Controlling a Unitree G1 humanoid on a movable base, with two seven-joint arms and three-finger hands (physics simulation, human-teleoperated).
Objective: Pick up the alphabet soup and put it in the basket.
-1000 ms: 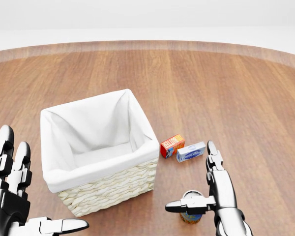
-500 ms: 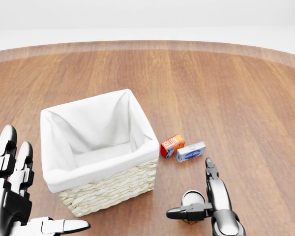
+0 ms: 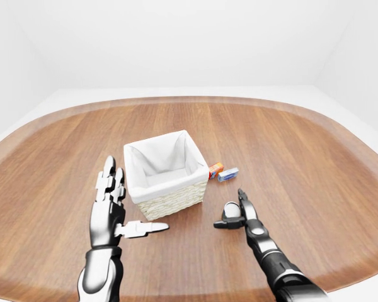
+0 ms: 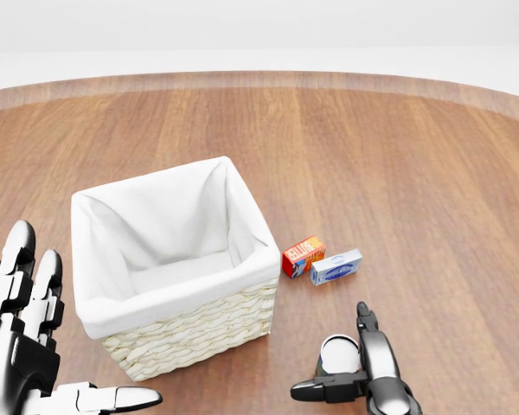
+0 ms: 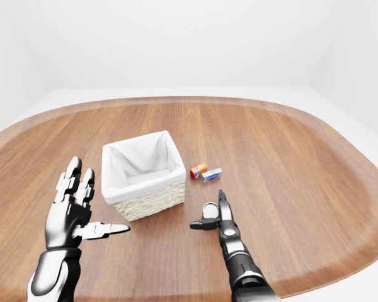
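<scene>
Head view crops both arms; the right hand (image 4: 350, 380) stands unclenched about the alphabet soup (image 4: 338, 353), below the basket's (image 4: 186, 328) right corner. Left-eye view shows the whole left hand (image 3: 110, 211) (fingers spread, holding nothing) beside the basket.

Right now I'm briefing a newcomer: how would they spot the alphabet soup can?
Start at the white-lined wicker basket on the wooden table. In the head view, look lower right of it, where the right hand stands with open fingers. The soup can there is a round, silver-topped cylinder, unlike the two small flat boxes above it.
</scene>
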